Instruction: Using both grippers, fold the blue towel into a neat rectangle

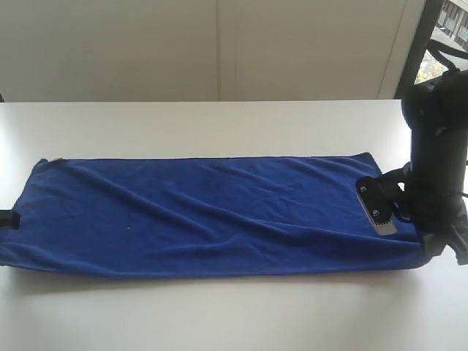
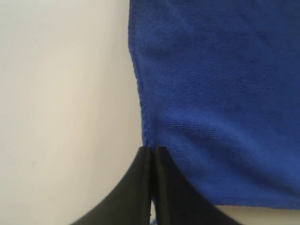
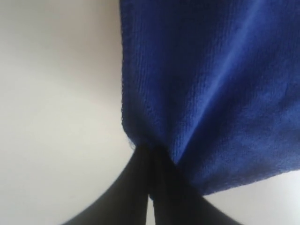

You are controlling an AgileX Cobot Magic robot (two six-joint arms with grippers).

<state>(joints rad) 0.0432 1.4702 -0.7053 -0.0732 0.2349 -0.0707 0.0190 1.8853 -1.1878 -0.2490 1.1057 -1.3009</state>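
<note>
White table [image 1: 219,121] holds a blue towel [image 1: 205,212] mid-frame, my left gripper [image 2: 152,150] and right gripper [image 3: 150,151] clamped on its ends.

There is one blue towel [image 1: 205,216] and one white table [image 1: 219,121]. Two grippers can be counted, the left gripper [image 2: 152,151] and the right gripper [image 3: 149,152]; each has two black fingers [image 2: 136,187], so four fingers in all. The exterior view shows one dark arm [image 1: 436,139] at the right, and a single small black tip [image 1: 7,219] at the left edge of that view.
</note>
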